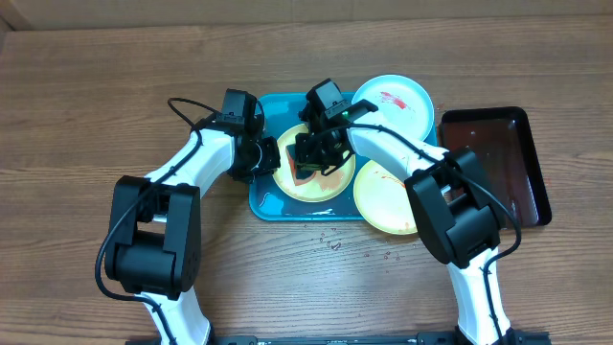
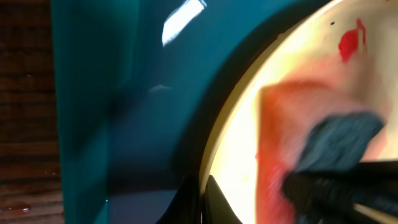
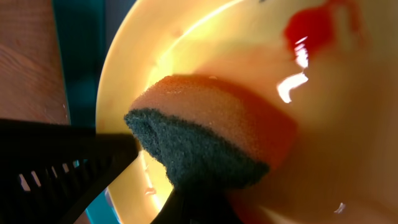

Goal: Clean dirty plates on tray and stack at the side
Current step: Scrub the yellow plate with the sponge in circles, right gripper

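Yellow plate [image 1: 328,185] lies beneath right pincer [image 1: 312,155] clamping sponge [image 3: 211,134].

Overhead looking down, both wrist views close (sharing one plate [image 3: 348,143])

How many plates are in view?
3: a pale yellow plate on the tray; a light blue plate at the tray's far right corner; another yellow plate at its near right, partly under the right arm.

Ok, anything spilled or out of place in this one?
Yes: drops of liquid are spilled on the table just in front of the tray. Red sauce also smears the yellow plate under the sponge, expected while scrubbing.
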{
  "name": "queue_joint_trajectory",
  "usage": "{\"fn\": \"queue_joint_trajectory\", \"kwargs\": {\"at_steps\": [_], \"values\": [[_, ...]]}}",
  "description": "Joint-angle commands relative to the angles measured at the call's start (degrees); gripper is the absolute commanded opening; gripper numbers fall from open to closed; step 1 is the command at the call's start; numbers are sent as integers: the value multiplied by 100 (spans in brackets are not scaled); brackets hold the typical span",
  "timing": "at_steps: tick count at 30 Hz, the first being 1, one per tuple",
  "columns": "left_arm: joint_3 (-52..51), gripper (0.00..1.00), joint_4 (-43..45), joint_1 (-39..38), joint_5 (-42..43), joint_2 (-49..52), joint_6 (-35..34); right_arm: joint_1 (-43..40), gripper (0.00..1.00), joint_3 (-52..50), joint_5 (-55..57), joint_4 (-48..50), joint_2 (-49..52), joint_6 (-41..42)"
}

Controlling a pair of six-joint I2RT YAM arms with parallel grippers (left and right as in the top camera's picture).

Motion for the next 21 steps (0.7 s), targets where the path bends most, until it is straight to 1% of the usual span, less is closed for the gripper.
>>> {"fn": "queue_joint_trajectory", "kwargs": {"at_steps": [1,5,11,17,21], "values": [[-48,4,105,-96,238,31,170,192,4,13,-133,-107,153,-57],[-48,4,103,-96,238,31,170,179,4,13,42,17,153,223],[-48,4,98,-96,238,31,173,35,4,28,1019,310,153,940],[-48,4,98,-98,236,31,219,-175,4,280,2120,332,153,1130],[-48,4,66,-98,236,31,260,-293,4,413,2562,286,153,1130]]}}
